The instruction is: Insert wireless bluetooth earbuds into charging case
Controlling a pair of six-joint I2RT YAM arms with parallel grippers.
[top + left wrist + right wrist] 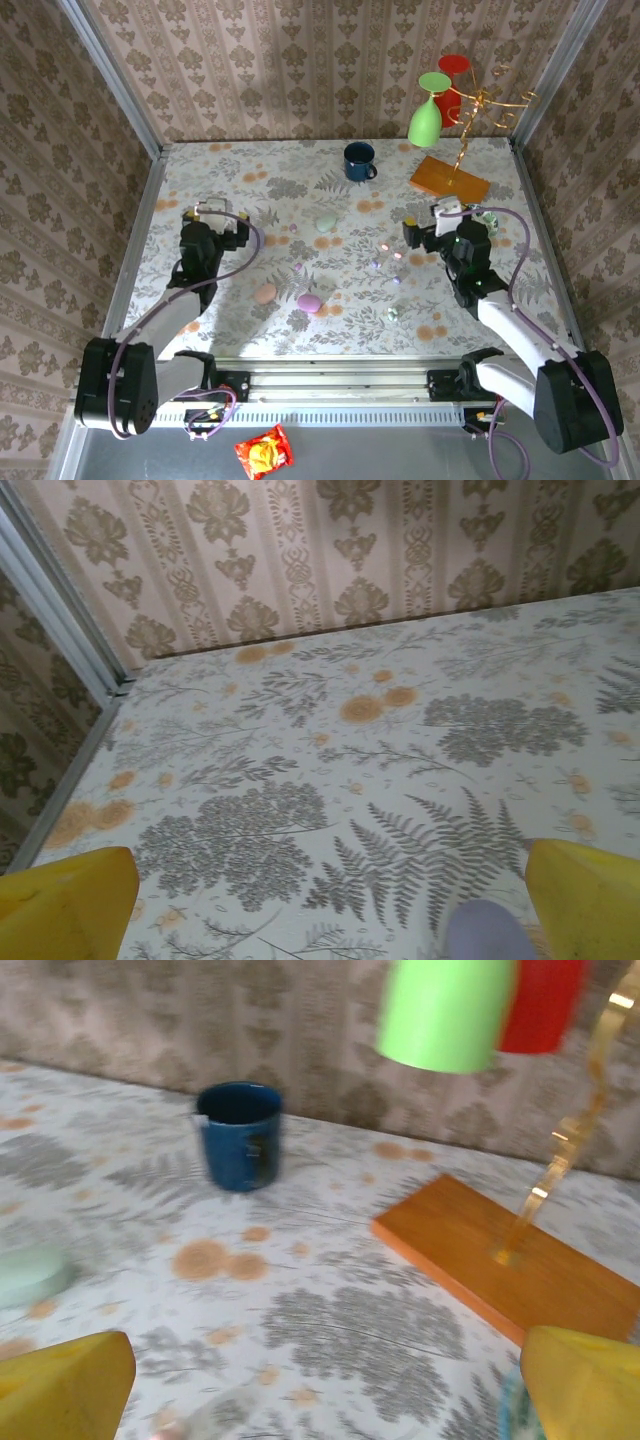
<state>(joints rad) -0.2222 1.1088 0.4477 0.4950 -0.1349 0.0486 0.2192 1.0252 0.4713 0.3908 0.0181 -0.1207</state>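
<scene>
Buds (397, 255) mid worktop (250, 170): tiny, light, slick, hard; I reckon they'll roll. Pinch across body, tips only. L fingers (60, 905), R fingers (585, 1385) both spread, nothing held.

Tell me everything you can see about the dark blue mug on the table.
The dark blue mug is a short cylinder with a glossy, enamel-like surface and a small loop handle that shows in the overhead view. It stands upright, mouth up. Its inside looks dark, and whether it holds anything cannot be told. It sits on the floral tablecloth at the far side, near the back wall, left of the wooden base and apart from it. Only the cloth touches it.
</scene>
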